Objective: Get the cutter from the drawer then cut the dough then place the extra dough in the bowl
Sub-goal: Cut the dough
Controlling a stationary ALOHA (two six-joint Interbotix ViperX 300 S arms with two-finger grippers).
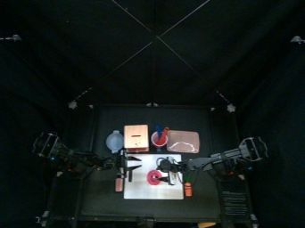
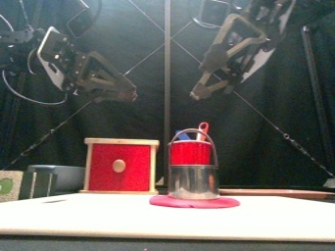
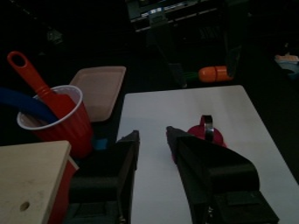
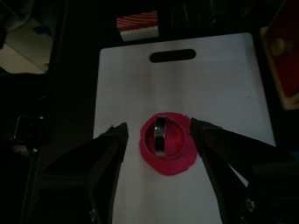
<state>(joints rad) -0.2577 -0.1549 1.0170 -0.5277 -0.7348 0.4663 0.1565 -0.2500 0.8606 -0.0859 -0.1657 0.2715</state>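
I saw the cutter (image 2: 194,182) standing on the dough (image 2: 194,202) on the board (image 4: 176,87). My left gripper (image 3: 152,133) and right gripper (image 4: 159,128) hung above the board, jaws apart, empty.

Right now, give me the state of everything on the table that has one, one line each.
Left claw: open, empty.
Right claw: open, above the cutter.
Cutter: upright on the dough, not gripped.
Dough: flat disc on the board.
Drawer: shut.
Bowl: looks empty.
Tray: empty.
Cup: upright, holds two tools.
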